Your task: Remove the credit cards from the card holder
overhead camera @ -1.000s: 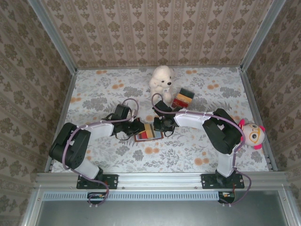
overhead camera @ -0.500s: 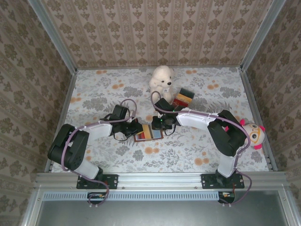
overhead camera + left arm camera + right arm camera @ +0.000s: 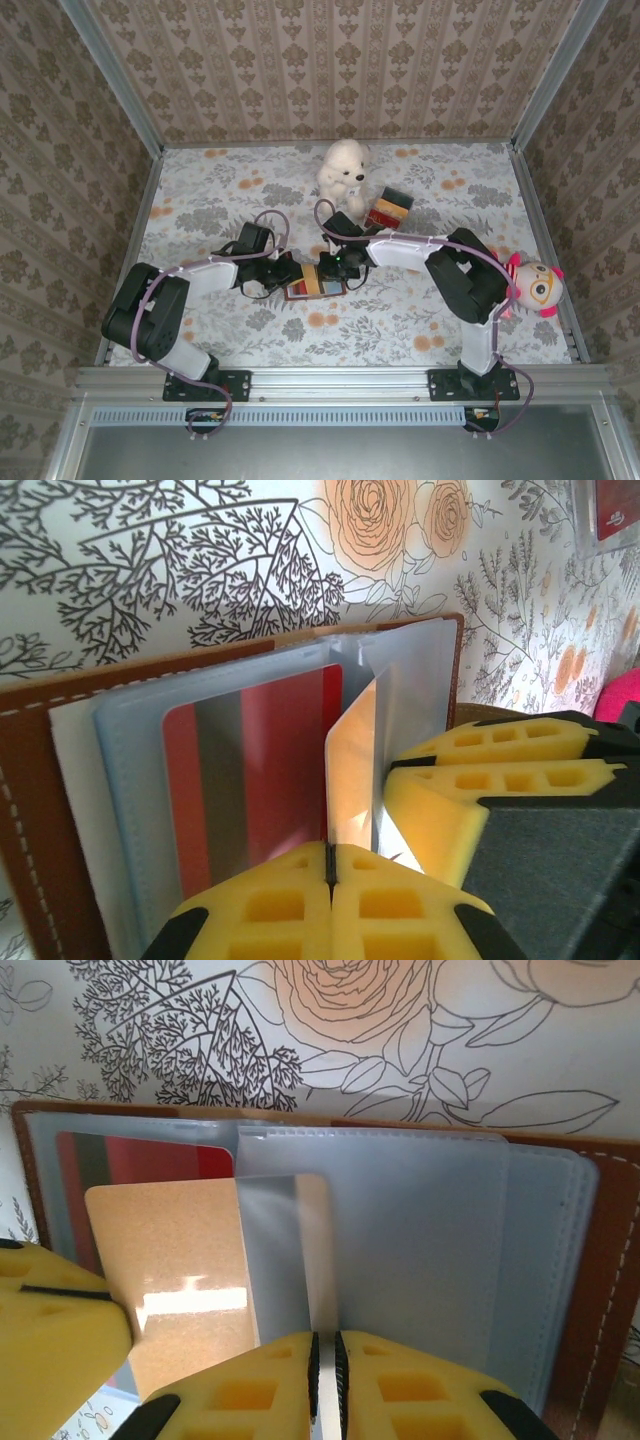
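Note:
The card holder (image 3: pixel 312 286) lies open mid-table, brown leather (image 3: pixel 30 810) with light-blue sleeves (image 3: pixel 440 1240). A red-and-grey striped credit card (image 3: pixel 250 770) sits in a pocket. A tan credit card (image 3: pixel 180 1270) is partly drawn out leftward and stands on edge in the left wrist view (image 3: pixel 352 770). My left gripper (image 3: pixel 330 858) is shut on that tan card's edge, at the holder's left side (image 3: pixel 292 272). My right gripper (image 3: pixel 326 1345) is slightly open at a translucent sleeve of the holder, at its right side (image 3: pixel 336 266). The two grippers' yellow fingers (image 3: pixel 480 770) nearly touch.
A white plush bear (image 3: pixel 342 172) and a clear box with red, orange and black stripes (image 3: pixel 388 209) stand just behind the right arm. A pink-trimmed doll head (image 3: pixel 536 286) lies at the right edge. Patterned walls enclose the table on three sides.
The right gripper has shifted a little left over the holder, closer to the left gripper. The left gripper has barely moved and keeps its pinch.

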`<act>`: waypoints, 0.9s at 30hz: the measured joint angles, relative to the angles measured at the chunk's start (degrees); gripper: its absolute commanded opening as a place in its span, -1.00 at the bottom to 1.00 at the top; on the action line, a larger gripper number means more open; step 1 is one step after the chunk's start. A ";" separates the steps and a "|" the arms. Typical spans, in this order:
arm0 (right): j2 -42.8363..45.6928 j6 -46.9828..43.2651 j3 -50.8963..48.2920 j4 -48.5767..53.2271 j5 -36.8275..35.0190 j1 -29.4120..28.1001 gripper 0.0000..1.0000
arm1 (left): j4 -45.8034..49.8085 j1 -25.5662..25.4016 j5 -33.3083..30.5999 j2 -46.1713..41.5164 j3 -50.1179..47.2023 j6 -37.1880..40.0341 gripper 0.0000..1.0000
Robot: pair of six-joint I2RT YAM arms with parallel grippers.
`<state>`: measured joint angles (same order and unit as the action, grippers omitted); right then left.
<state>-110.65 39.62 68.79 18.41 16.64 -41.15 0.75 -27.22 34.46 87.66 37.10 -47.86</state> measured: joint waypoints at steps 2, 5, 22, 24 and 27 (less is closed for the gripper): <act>-0.33 0.02 0.20 0.00 0.42 0.00 -0.69 | -0.59 0.00 0.35 0.31 0.00 -0.74 -0.64; -0.63 0.02 0.42 -0.07 1.01 0.00 -0.69 | -1.73 0.00 1.31 1.57 0.00 -1.75 -0.62; 0.92 1.53 -1.70 -2.89 1.90 0.00 -0.61 | 10.93 0.31 -4.55 -5.42 2.97 2.12 -0.90; 2.49 2.05 -2.93 -4.20 2.25 0.02 -0.54 | 14.78 0.31 -6.75 -8.90 3.43 3.08 -0.90; 5.90 2.84 -4.94 -7.17 4.22 0.20 -0.37 | 18.82 0.31 -9.05 -14.08 3.58 3.89 -0.89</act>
<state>-104.75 42.46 63.86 11.25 20.86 -40.95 19.57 -26.92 25.41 73.58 40.69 -43.97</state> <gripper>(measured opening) 0.264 0.055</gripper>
